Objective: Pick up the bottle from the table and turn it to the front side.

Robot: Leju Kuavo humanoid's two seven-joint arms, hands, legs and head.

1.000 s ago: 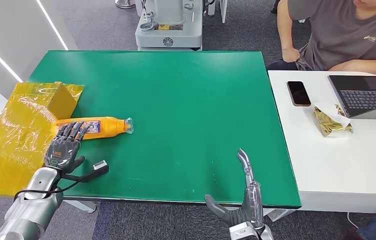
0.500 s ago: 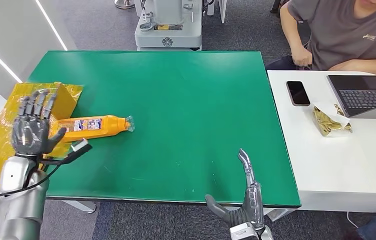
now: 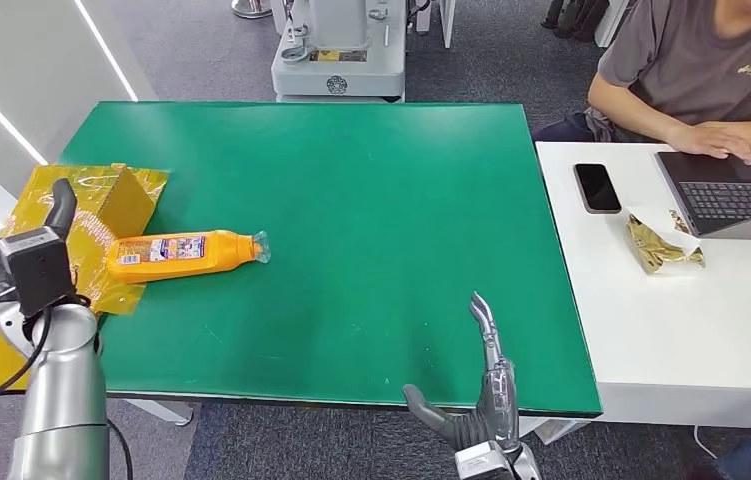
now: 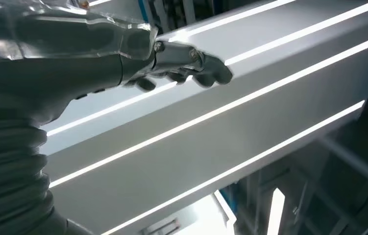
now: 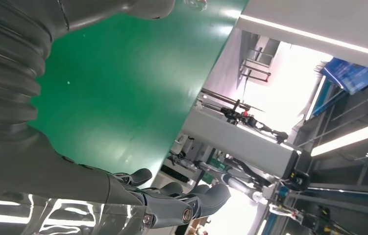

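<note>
Overhead, both hands, left [image 3: 26,265] and right [image 3: 481,400], hang spread and unladen by the green table [image 3: 371,180]; grey carpet surrounds it.

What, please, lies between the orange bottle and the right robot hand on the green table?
Only bare green table, seen in the head view, separates the bottle from the right robot hand.

Robotics lab/office: person [image 3: 696,75] w/ laptop [image 3: 731,190] beside green test table [image 3: 351,180], equipment base [image 3: 336,50].

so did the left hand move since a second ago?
Yes. The left hand pulled off the orange bottle, back toward the green table's left edge, over the yellow wrap.
</note>
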